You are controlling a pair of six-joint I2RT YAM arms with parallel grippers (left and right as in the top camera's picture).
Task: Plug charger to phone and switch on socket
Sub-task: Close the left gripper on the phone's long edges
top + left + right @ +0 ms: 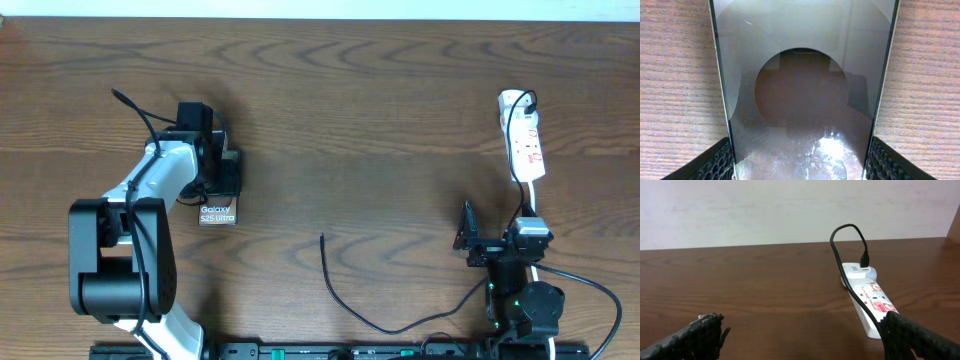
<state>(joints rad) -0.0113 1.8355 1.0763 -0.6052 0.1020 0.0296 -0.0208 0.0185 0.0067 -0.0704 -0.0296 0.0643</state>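
The phone (217, 212) lies on the table at the left, its "Galaxy" lettering on the near end. My left gripper (222, 172) sits over its far part. In the left wrist view the glossy screen (800, 60) fills the frame and the two fingers of my left gripper (800, 167) press against its long edges. The socket (524, 135) lies at the far right. The charger (345, 300) is plugged into its far end (865, 261); its free tip lies mid-table (322, 237). My right gripper (497, 240) is open and empty near the strip's near end (800, 335).
The strip's white cord (575, 275) curves past the right arm's base. The black cable runs along the top of the strip (855, 292) and loops near the front edge. A pale wall stands behind the table's far edge (740, 210).
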